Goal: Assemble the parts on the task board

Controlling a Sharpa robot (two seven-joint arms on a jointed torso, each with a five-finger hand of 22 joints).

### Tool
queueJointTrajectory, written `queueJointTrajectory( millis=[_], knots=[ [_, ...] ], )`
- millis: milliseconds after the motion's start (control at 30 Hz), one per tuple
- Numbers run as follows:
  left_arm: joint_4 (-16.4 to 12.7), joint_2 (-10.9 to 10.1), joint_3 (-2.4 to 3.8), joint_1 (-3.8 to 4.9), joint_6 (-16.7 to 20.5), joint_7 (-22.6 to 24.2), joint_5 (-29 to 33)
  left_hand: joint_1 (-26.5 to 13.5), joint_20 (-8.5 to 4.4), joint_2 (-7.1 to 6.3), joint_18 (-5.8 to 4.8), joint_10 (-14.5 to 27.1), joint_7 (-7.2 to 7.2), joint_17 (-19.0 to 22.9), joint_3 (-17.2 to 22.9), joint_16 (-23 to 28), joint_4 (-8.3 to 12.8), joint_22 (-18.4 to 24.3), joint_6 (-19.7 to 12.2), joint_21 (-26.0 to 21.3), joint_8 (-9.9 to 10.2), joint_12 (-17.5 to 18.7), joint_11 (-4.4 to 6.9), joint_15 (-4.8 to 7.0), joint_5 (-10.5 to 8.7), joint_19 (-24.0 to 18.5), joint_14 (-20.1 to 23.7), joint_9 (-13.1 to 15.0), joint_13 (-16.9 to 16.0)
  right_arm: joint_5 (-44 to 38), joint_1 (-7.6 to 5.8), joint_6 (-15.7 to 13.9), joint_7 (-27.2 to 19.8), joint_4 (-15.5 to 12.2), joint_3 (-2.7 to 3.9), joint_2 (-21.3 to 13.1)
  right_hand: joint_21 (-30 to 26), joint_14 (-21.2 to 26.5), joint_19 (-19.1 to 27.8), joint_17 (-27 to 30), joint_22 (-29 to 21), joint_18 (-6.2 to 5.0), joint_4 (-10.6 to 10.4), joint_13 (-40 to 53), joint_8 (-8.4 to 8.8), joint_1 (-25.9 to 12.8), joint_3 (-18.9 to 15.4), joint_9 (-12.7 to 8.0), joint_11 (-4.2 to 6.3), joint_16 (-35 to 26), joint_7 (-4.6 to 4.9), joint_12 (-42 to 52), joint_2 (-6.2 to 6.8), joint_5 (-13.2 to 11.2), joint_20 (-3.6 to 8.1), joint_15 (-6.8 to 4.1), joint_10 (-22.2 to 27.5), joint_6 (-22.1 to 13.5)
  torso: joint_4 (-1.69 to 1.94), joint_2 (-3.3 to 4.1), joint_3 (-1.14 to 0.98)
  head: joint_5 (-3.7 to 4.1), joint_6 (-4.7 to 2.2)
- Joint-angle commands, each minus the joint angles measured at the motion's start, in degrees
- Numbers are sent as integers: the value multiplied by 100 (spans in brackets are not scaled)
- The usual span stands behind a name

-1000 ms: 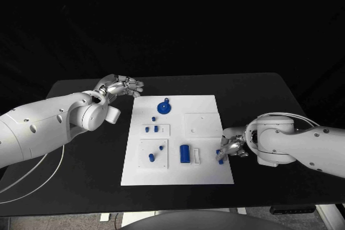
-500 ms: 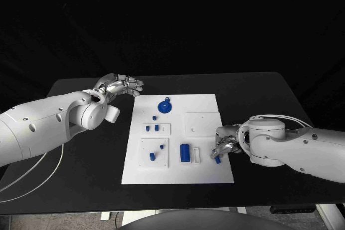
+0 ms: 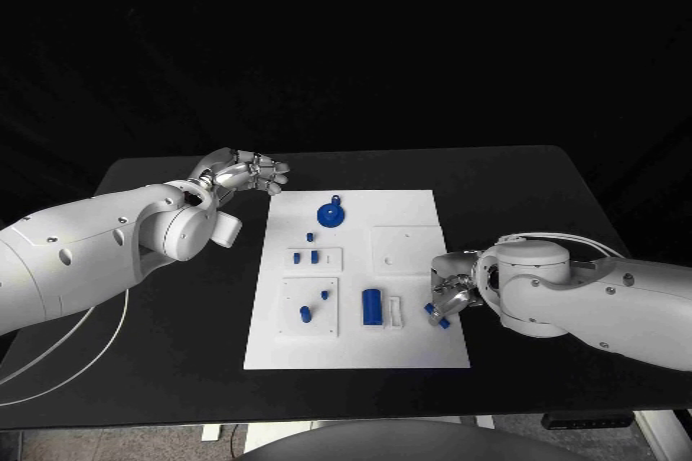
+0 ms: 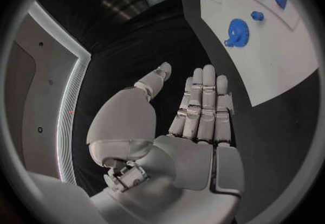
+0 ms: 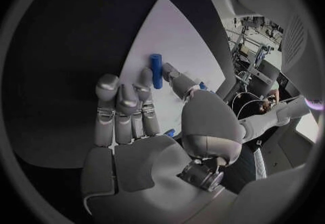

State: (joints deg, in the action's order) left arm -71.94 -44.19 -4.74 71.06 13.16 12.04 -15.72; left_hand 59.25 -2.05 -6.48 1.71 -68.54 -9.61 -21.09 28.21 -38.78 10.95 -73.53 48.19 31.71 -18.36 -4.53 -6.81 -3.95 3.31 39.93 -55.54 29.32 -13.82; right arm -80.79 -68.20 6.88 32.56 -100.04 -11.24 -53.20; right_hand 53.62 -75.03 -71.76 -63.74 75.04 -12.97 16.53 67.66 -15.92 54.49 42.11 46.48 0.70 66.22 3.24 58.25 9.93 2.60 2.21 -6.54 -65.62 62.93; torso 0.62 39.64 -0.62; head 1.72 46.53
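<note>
Blue part (image 3: 437, 316) betw right hand (image 3: 450, 293) fingers (image 5: 150, 106), near-closed.

One white task board (image 3: 411, 346) is seen on one black desk (image 3: 548, 191). Seven blue parts (image 3: 371, 304) are counted on it, and two hands (image 3: 242, 171) are seen.

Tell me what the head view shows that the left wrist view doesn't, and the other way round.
Only the head view shows the right hand at the board's right edge by a small blue part, plus the blue cylinder lying on its side. Only the left wrist view shows the left hand's open palm side, holding nothing. Both show the task board and the blue gear.
</note>
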Motion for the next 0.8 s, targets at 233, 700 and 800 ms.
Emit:
queueJointTrajectory(
  millis=[233,700,800],
  knots=[
    [-19,-2,2,3,-82,69,-34,-36,34,19,-19,35,4,-10,9,21,-26,-12,-39,-38,-8,22,18,-6,-9,12,-19,-4,-7,-213,129,175,63,128,-98,29,-14,-7,29,5,88,-199,-34,-6,433,158,88,-1026,-51,-21,294,-5,-141,85,-58,41,6,-478,1,3,-1,1,2],
    [-18,0,2,3,-97,65,-39,-33,34,17,-19,35,3,-16,8,24,-25,-16,-41,-40,-8,22,18,-6,-6,12,-19,-5,-7,1134,76,-808,-246,110,-88,-99,10,-75,-125,-7,60,-203,-743,-50,380,-503,173,-1131,7,1,235,41,271,411,-25,-15,-123,-306,-2,4,-7,-13,-27],
    [-15,0,1,3,-93,66,-40,-33,34,17,-18,35,3,-16,8,24,-25,-16,-41,-40,-8,22,18,-6,-5,12,-19,-5,-7,1427,13,-1123,-341,81,-84,-110,14,-77,-131,-9,62,-203,-750,-50,377,-518,157,-1134,11,3,233,44,284,445,-18,-19,-127,-303,-2,5,-8,-13,-27]
  ],
)
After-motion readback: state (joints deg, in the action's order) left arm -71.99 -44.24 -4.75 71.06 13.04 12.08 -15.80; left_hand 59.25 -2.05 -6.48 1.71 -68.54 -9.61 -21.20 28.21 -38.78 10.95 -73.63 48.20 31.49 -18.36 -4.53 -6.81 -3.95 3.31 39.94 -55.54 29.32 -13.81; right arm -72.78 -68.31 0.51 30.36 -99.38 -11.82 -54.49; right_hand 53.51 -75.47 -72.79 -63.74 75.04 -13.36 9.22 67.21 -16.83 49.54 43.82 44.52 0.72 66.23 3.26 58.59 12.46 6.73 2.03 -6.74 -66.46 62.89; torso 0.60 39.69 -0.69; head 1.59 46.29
